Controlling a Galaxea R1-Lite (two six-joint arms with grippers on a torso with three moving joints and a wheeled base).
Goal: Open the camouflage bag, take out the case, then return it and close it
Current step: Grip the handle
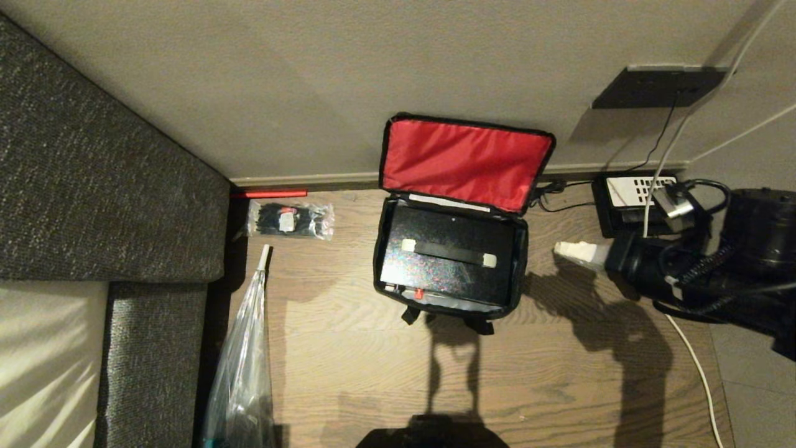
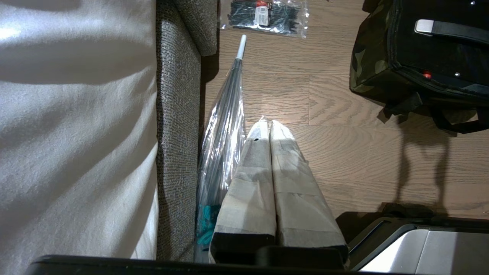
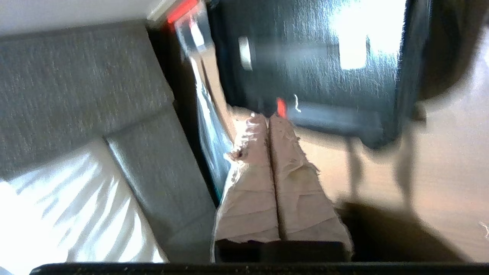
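Note:
The camouflage bag [image 1: 521, 258] stands open on the wooden floor against the wall, its red-lined lid [image 1: 466, 162] leaning back. Inside lies the black case [image 1: 448, 277], with its white-ended handle [image 1: 448, 252] and red latch [image 1: 418, 293] facing up. My right gripper [image 1: 561, 249] hovers just right of the bag, shut and empty; in its wrist view the right gripper [image 3: 268, 117] points toward the case [image 3: 313, 57] near the latch [image 3: 281, 107]. My left gripper [image 2: 267, 124] is parked low on the left, shut on nothing, with the bag [image 2: 366, 65] off to its side.
A grey sofa [image 1: 93, 186] fills the left side. A wrapped umbrella [image 1: 245, 361] and a packet of black cable ties [image 1: 289, 219] lie beside it. A black telephone [image 1: 634, 199] and a white cable [image 1: 696, 367] sit right of the bag.

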